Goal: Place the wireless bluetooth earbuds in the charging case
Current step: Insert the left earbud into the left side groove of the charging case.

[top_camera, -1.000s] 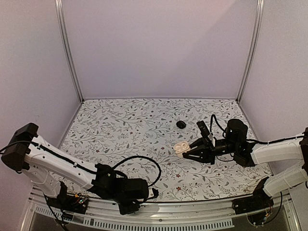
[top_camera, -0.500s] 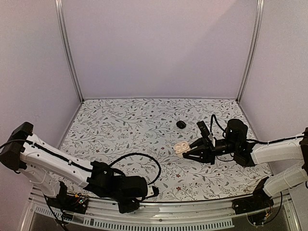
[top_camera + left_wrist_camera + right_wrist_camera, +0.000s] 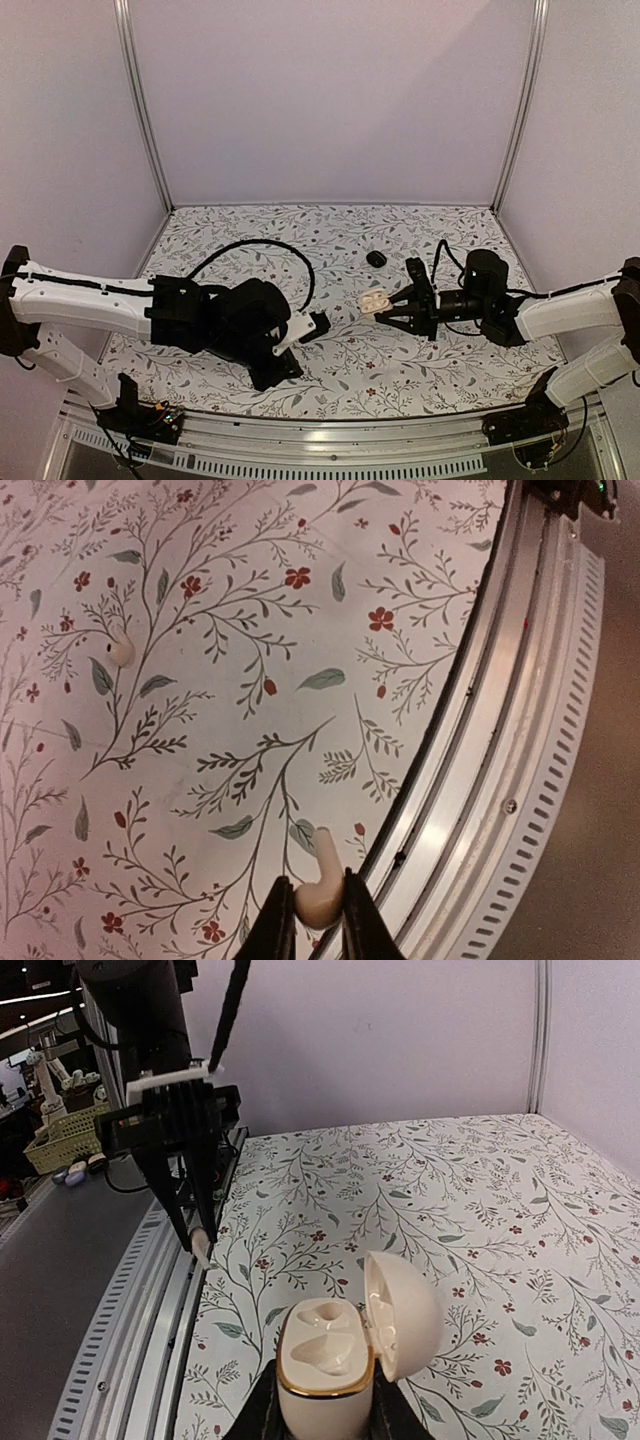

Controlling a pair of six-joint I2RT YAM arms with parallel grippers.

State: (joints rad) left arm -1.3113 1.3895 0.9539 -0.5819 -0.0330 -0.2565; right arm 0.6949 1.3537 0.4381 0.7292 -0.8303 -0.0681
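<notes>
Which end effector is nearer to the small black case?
Right. The right end effector, gripping the open white charging case, sits just on the near side of the small black case; the left end effector, pinching a white earbud, lies farther left.

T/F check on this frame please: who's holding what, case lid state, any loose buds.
1. The left end effector grips a white earbud. True.
2. The charging case has its lid shut. False: the lid is swung open, and both sockets look empty.
3. A second white earbud lies loose on the table. True.
4. The right end effector is empty. False: it is shut on the charging case, holding it upright.
5. The black rounded object is held by an arm. False: it lies on the table beyond the case, touched by neither arm.
</notes>
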